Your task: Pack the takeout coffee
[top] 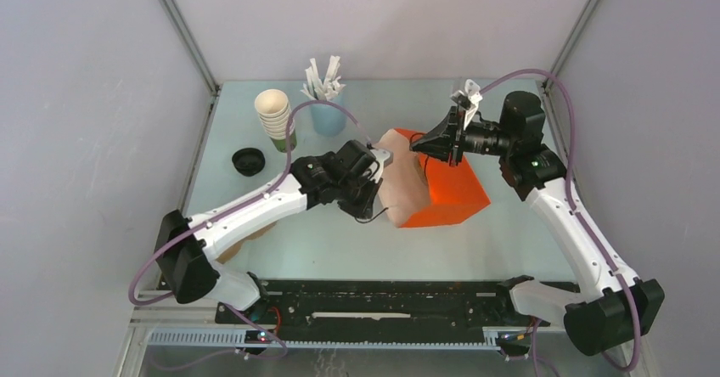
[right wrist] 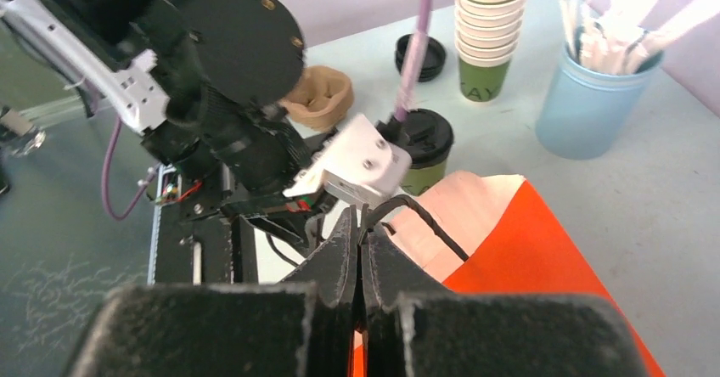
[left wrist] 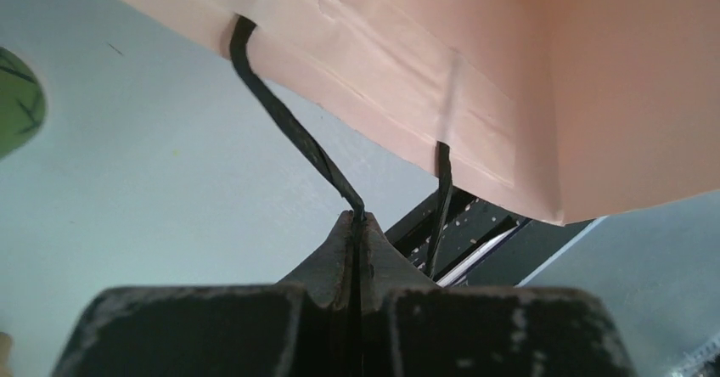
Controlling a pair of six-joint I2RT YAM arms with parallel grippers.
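An orange paper bag (top: 450, 192) with a pale inside is held tilted mid-table, mouth toward the left arm. My left gripper (left wrist: 357, 220) is shut on one black cord handle (left wrist: 289, 118) of the bag (left wrist: 475, 71); from above that gripper (top: 370, 210) sits at the mouth's near side. My right gripper (right wrist: 361, 224) is shut on the other black handle (right wrist: 424, 220), at the bag's far edge (top: 422, 146). The takeout coffee (right wrist: 427, 139), a green cup with a black lid, stands upright just beyond the bag's mouth, partly behind the left wrist. The left arm hides it from above.
A stack of cream-and-green cups (top: 275, 118) and a light blue cup of white sticks (top: 327, 115) stand at the back. A loose black lid (top: 248, 161) lies at the left. A tan moulded piece (right wrist: 318, 97) sits by the left arm. Black rail (top: 382, 305) along the near edge.
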